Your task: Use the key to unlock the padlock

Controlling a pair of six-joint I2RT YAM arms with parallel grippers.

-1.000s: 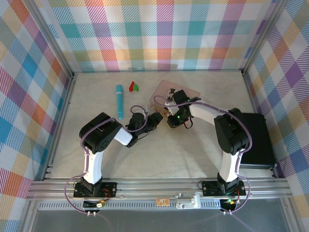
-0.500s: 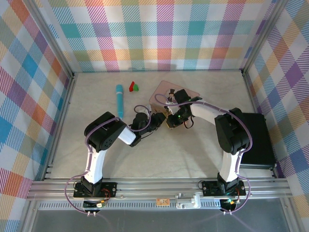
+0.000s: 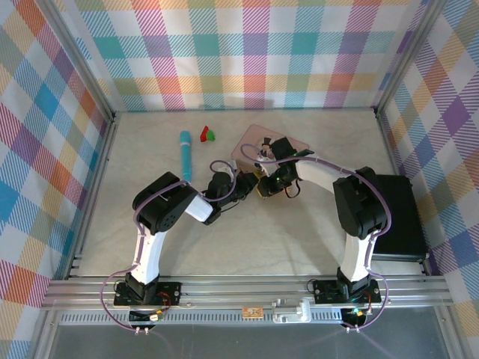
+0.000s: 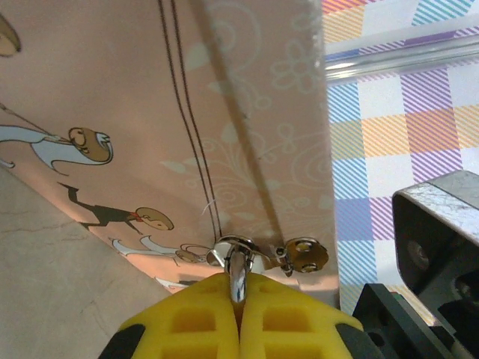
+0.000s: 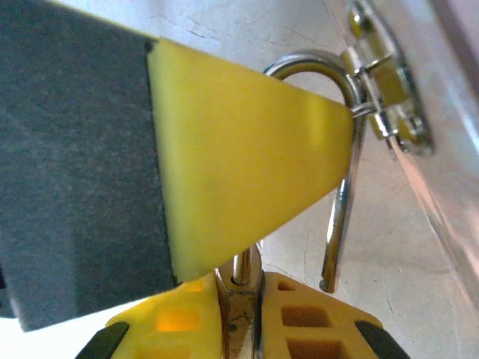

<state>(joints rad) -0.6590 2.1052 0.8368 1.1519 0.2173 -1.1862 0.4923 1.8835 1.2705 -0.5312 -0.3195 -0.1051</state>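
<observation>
So, biggest stuff first: pale table [image 3: 299, 232] with plaid walls all round, and a black case [image 3: 400, 217] sitting at the right edge next to the right arm. Both arms reach in toward the middle and meet at the near edge of the pink box [image 3: 253, 139], the tin with the little cartoon figures on it. It sits toward the back of the table. Left of the box and well apart from it lies a turquoise pen [image 3: 184, 155], with a couple of red and green bits [image 3: 207, 134] just beside its far end.

Now the small stuff. The left gripper [image 4: 238, 280] is clenched. Its yellow pads are pressed together on the shiny shackle of the padlock [image 5: 340, 187], right up against the box's side. That shackle is hooked through the brass hasp [image 4: 303, 254] on the box, so the lock hangs off the box between the two grippers. From the right wrist camera, one leg of the shackle comes down and ends bare, just beside that gripper's finger. The lock's body shows at the bottom, between the right gripper's fingers.

The right gripper [image 5: 239, 280] is pinched too, on the lock's body, a piece of silvery-tan metal with a small hole in it. Its top is in view below the left gripper's finger, with the shackle's other leg going into it.
</observation>
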